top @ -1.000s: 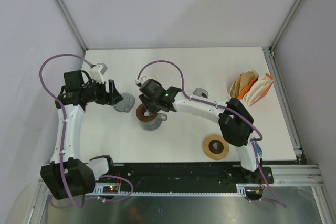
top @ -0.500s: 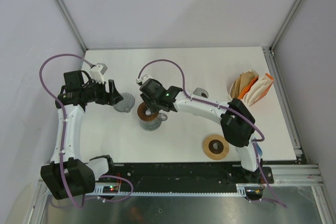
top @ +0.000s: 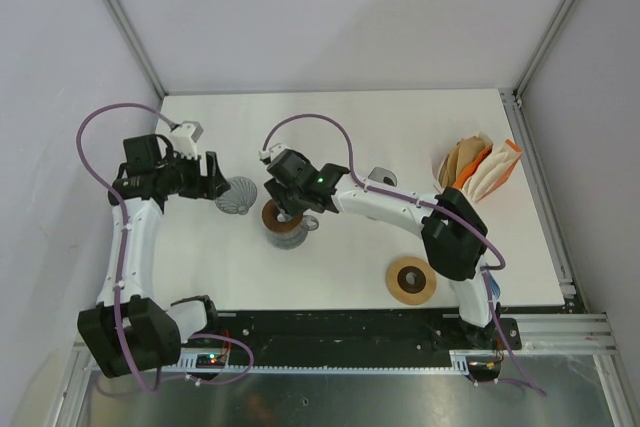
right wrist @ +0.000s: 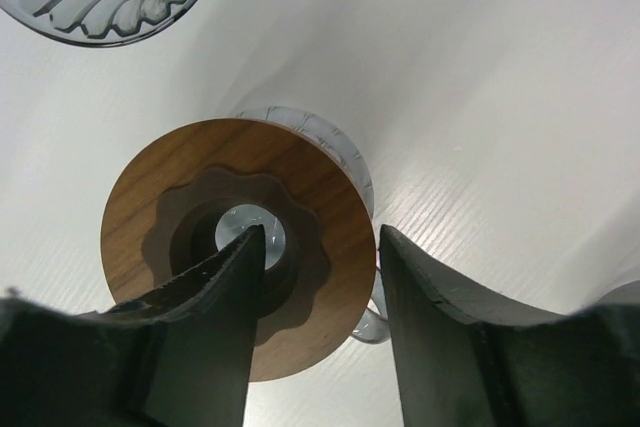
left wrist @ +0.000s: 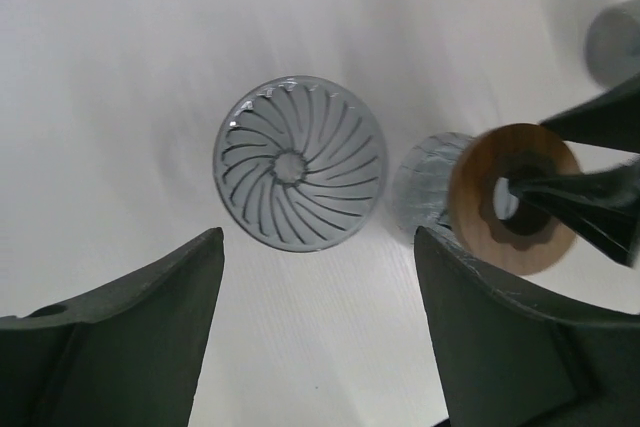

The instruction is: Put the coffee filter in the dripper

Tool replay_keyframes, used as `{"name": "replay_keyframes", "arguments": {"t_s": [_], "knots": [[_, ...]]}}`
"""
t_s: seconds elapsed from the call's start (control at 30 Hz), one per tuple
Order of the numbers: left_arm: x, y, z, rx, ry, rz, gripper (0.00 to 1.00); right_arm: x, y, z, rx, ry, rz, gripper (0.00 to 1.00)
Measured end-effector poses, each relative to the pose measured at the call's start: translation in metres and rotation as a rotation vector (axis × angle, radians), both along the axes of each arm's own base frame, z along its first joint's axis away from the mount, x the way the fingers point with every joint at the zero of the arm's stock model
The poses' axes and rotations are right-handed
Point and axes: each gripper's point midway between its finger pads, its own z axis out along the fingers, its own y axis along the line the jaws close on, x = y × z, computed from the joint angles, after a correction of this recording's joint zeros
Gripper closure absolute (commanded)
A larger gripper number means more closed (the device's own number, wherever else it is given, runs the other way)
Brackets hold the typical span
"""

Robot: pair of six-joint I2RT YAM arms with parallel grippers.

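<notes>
While my left gripper is hovering by the dripper: I am holding its jaws spread wide, gripping nothing, with the ribbed glass cone lying on its side just beyond them.
Right gripper: I am working just right of the dripper, with one finger down the hole of the wooden ring and the other outside its rim. Whether I am pinching it or only straddling it, I cannot tell.
Wooden ring: it is sitting on the glass cup, beside the dripper but not touching it.
Coffee filters: they are lying fanned, far to the right of the dripper, and none is in it yet.
Step, as I judge it: I am seating the ring level on the cup.
Doing it well: I am aiming for a flat, centred ring. That means lifting the finger straight up out of the hole, so it is not dragging the ring sideways toward the dripper.
</notes>
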Motion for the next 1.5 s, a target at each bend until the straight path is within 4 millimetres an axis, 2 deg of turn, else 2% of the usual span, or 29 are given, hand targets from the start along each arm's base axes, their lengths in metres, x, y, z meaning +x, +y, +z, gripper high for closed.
{"name": "replay_keyframes", "arguments": {"t_s": [0.13,0.27,0.37,0.5,0.7,0.87,0.97,1.2,1.37,1.5], "knots": [[0.012,0.015,-0.017,0.052,0.027,0.052,0.19,-0.003,0.002,0.000,0.006,0.011,0.017,0.39],[0.022,0.028,-0.041,0.091,0.081,0.094,0.21,-0.004,0.002,0.000,0.006,0.015,0.022,0.38],[0.029,0.034,-0.059,0.112,0.123,0.113,0.27,-0.005,0.000,0.004,0.007,0.012,0.025,0.38],[0.038,0.037,-0.078,0.131,0.156,0.119,0.36,-0.004,-0.002,0.020,0.025,-0.011,0.027,0.38],[0.046,0.035,-0.105,0.155,0.210,0.109,0.62,-0.002,-0.009,0.057,0.073,-0.072,0.007,0.38],[0.048,0.035,-0.119,0.144,0.244,0.115,0.92,-0.003,-0.022,0.076,0.094,-0.108,-0.014,0.38],[0.052,0.029,-0.114,0.108,0.222,0.109,0.99,-0.003,-0.029,0.078,0.089,-0.116,-0.027,0.38],[0.054,0.016,-0.096,0.040,0.175,0.094,1.00,-0.002,-0.032,0.077,0.094,-0.122,-0.035,0.38],[0.047,0.011,-0.066,0.013,0.119,0.116,1.00,0.001,-0.021,0.086,0.158,-0.133,-0.038,0.38],[0.041,0.006,-0.027,-0.012,0.030,0.132,1.00,0.008,-0.007,0.099,0.239,-0.152,-0.043,0.39]]}}
